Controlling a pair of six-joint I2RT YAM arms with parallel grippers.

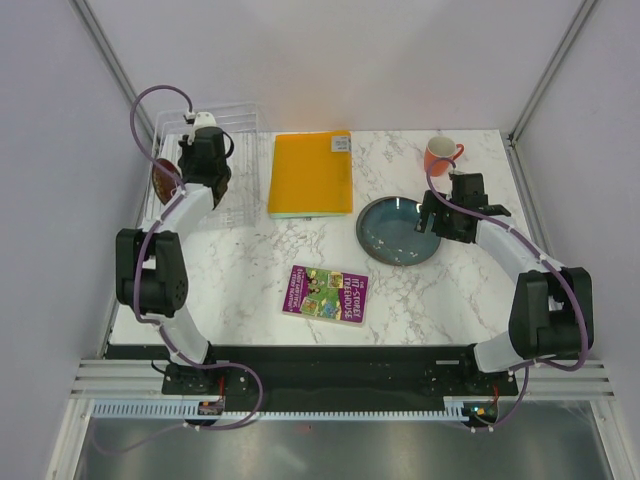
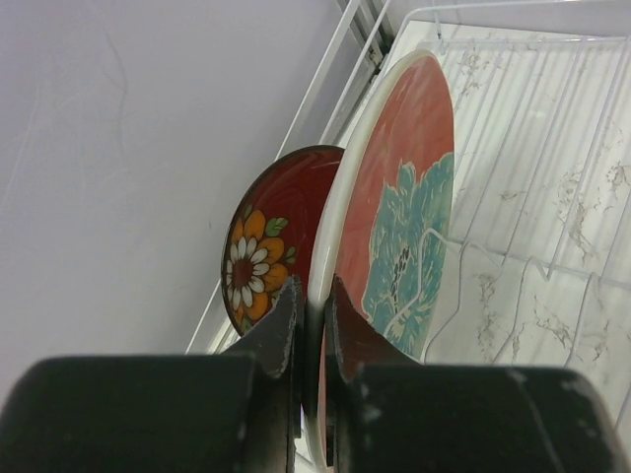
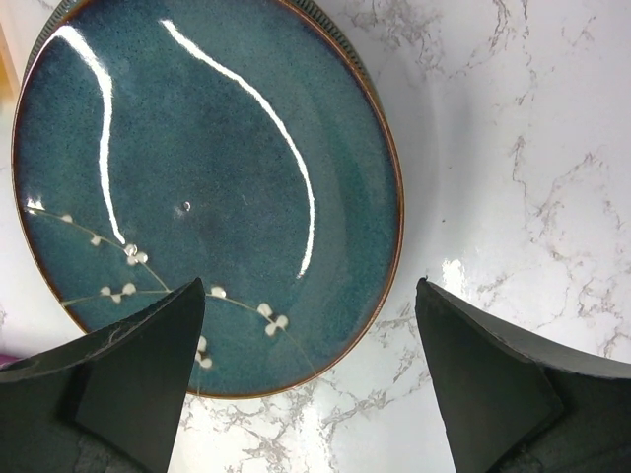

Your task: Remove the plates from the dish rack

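The clear dish rack (image 1: 222, 122) stands at the table's far left corner. In the left wrist view, a red plate with teal blotches (image 2: 399, 168) stands on edge among the rack's wires (image 2: 552, 148). My left gripper (image 2: 314, 288) is shut on that plate's white rim. Behind it stands a smaller dark red plate with a flower (image 2: 281, 222), also visible in the top view (image 1: 163, 180). A glossy dark teal plate (image 1: 400, 231) lies flat on the marble. My right gripper (image 3: 310, 286) hangs open over its near right edge (image 3: 197, 168), holding nothing.
An orange folder (image 1: 312, 172) lies right of the rack. An orange mug (image 1: 440, 155) stands at the back right, close behind the right arm. A purple and green book (image 1: 327, 294) lies near the table's front middle. The left wall runs close beside the rack.
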